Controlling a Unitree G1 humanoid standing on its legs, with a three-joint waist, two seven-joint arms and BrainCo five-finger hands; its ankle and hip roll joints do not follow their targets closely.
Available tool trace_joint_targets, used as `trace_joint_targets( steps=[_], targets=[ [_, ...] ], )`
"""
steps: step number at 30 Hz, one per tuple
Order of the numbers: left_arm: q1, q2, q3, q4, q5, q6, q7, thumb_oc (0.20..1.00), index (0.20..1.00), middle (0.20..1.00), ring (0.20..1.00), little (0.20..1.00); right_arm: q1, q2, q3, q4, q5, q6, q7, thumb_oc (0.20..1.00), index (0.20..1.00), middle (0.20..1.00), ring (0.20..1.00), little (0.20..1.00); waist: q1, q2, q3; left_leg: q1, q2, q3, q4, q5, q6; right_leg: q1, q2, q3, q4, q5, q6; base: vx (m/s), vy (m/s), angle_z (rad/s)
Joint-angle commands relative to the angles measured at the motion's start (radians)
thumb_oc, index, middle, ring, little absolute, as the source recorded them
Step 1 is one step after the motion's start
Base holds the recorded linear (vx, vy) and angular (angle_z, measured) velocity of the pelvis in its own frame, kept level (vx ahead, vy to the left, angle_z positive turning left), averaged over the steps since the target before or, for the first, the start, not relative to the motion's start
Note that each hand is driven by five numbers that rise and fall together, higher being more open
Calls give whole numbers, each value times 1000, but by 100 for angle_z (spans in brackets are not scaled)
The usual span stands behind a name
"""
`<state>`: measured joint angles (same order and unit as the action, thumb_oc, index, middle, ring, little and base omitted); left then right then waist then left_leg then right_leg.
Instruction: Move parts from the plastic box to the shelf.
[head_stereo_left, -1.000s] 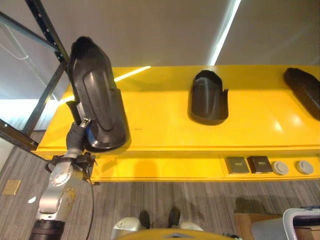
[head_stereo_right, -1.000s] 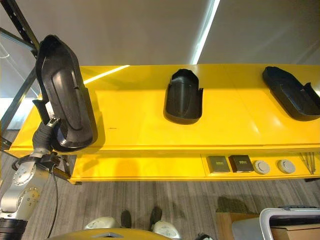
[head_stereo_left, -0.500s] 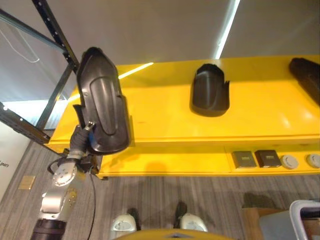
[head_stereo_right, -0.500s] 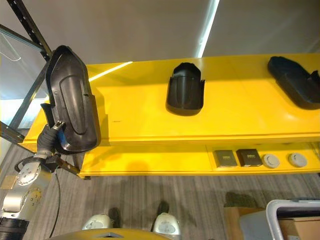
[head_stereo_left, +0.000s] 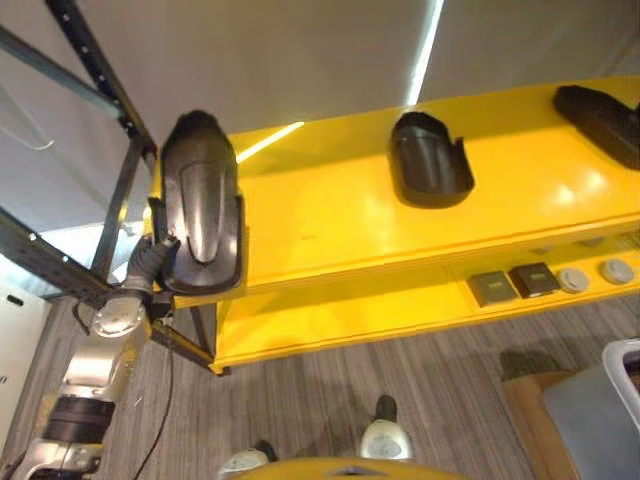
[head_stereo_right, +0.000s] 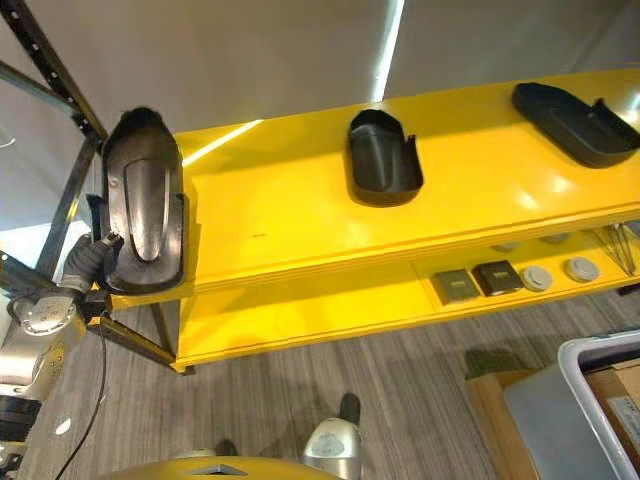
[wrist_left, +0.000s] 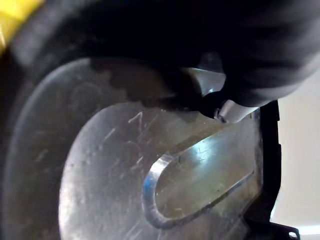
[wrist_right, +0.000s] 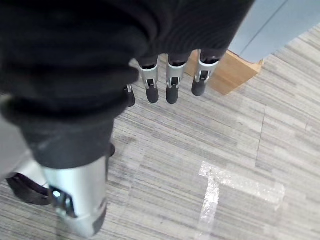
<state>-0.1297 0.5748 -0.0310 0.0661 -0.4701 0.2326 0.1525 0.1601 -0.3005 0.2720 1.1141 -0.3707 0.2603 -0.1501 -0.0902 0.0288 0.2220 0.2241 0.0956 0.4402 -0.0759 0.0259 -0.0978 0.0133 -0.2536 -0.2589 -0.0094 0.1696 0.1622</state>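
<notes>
A long black plastic part (head_stereo_left: 200, 215) lies over the left end of the yellow shelf (head_stereo_left: 340, 220), its near end at the shelf's front edge. My left hand (head_stereo_left: 155, 258) is shut on that near end from below; in the left wrist view its thumb (wrist_left: 229, 109) presses the part's scratched shell (wrist_left: 125, 175). I cannot tell whether the part rests on the shelf. Two more black parts sit on the shelf, one in the middle (head_stereo_left: 430, 160) and one at the right end (head_stereo_left: 600, 110). My right hand (wrist_right: 170, 89) hangs open over the carpet. The grey plastic box (head_stereo_right: 590, 400) is at the lower right.
Dark metal shelf uprights (head_stereo_left: 95, 85) stand just left of the held part. On the lower shelf (head_stereo_right: 300, 310) lie two small square pieces (head_stereo_right: 455, 285) and round discs (head_stereo_right: 537, 277). A brown carton (head_stereo_right: 490, 405) stands beside the box.
The camera has swung, so the shelf looks tilted. The held part looks smaller and flatter now, moved level over the shelf's left end by my left hand.
</notes>
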Motion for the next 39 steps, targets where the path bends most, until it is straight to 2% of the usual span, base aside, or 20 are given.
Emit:
trace_joint_targets(
  steps=[1, 3, 4, 7, 15, 25, 30, 33, 35, 38, 39],
  targets=[
    [-152, -29, -2, 8, -17, -8, 59, 200, 200, 200, 200, 200, 2, -69, 45, 2, -54, -3, 6, 1000, 1000, 1000, 1000, 1000, -12, 35, -23, -70, 36, -6, 62, -56, 46, 43, 37, -30, 84, -185, 3, 9, -13, -6],
    [-188, -37, -26, 61, -32, 9, 88, 200, 200, 200, 200, 200, -2, -72, 58, 3, -66, -4, 7, 1000, 1000, 1000, 1000, 1000, -19, 34, -25, -74, 39, 0, 62, -53, 44, 46, 41, -27, 76, -183, 2, 2, -23, -7],
    [-244, -57, -50, 142, -62, 24, 123, 200, 200, 200, 200, 200, -12, -77, 79, -2, -67, 1, 6, 1000, 1000, 1000, 1000, 1000, -29, 33, -26, -83, 45, 7, 66, -47, 39, 44, 45, -23, 67, -181, 0, -11, -34, -7],
    [-315, -76, -74, 278, -89, 17, 163, 200, 200, 200, 200, 200, -30, -85, 98, 0, -42, -1, 4, 1000, 1000, 1000, 1000, 1000, -45, 32, -23, -94, 58, 25, 69, -39, 31, 39, 50, -20, 60, -182, -4, -14, -36, -7],
    [-379, -92, -95, 459, 3, 26, 223, 200, 200, 200, 200, 200, -43, -81, 93, 45, -28, -37, -8, 1000, 1000, 1000, 1000, 1000, -58, 32, -26, -102, 75, 42, 79, -33, 21, 45, 61, -13, 45, -183, -11, 7, -38, -6],
    [-487, -21, -148, 668, 231, 81, 214, 200, 200, 200, 200, 200, -68, -89, 97, 113, 12, -79, -30, 1000, 1000, 1000, 1000, 1000, -80, 44, -13, -115, 83, 51, 102, -38, 15, 44, 65, 14, 44, -189, -13, 18, -10, -7],
    [-546, 3, -162, 738, 206, 75, 215, 200, 200, 200, 200, 200, -87, -104, 101, 127, 39, -92, -31, 1000, 1000, 1000, 1000, 1000, -92, 49, 7, -128, 84, 52, 106, -37, 12, 25, 62, 25, 51, -190, -13, -10, 5, -2],
    [-574, 6, -165, 763, 158, 72, 248, 200, 200, 200, 200, 200, -99, -114, 94, 135, 40, -108, -35, 1000, 1000, 1000, 1000, 1000, -100, 54, 23, -135, 81, 50, 105, -35, 10, 15, 62, 34, 51, -189, -13, -28, 21, -5],
    [-607, 15, -132, 789, 143, 100, 252, 200, 200, 200, 200, 200, -88, -103, 117, 99, 65, -82, -37, 1000, 1000, 1000, 1000, 1000, -114, 46, 35, -128, 81, 58, 105, -35, 11, 20, 63, 38, 50, -189, -13, 29, -36, -7],
    [-629, 19, -133, 801, 147, 117, 244, 200, 200, 200, 200, 200, -86, -101, 129, 73, 73, -59, -30, 1000, 1000, 1000, 1000, 1000, -115, 42, 34, -132, 84, 56, 109, -33, 8, 15, 64, 38, 55, -189, -12, 20, -55, -1],
    [-650, 24, -143, 812, 144, 125, 245, 200, 200, 200, 200, 200, -90, -105, 137, 40, 76, -33, -14, 1000, 1000, 1000, 1000, 1000, -114, 38, 34, -137, 87, 51, 113, -31, 5, 10, 65, 39, 62, -190, -12, 8, -56, -3]
  ],
)
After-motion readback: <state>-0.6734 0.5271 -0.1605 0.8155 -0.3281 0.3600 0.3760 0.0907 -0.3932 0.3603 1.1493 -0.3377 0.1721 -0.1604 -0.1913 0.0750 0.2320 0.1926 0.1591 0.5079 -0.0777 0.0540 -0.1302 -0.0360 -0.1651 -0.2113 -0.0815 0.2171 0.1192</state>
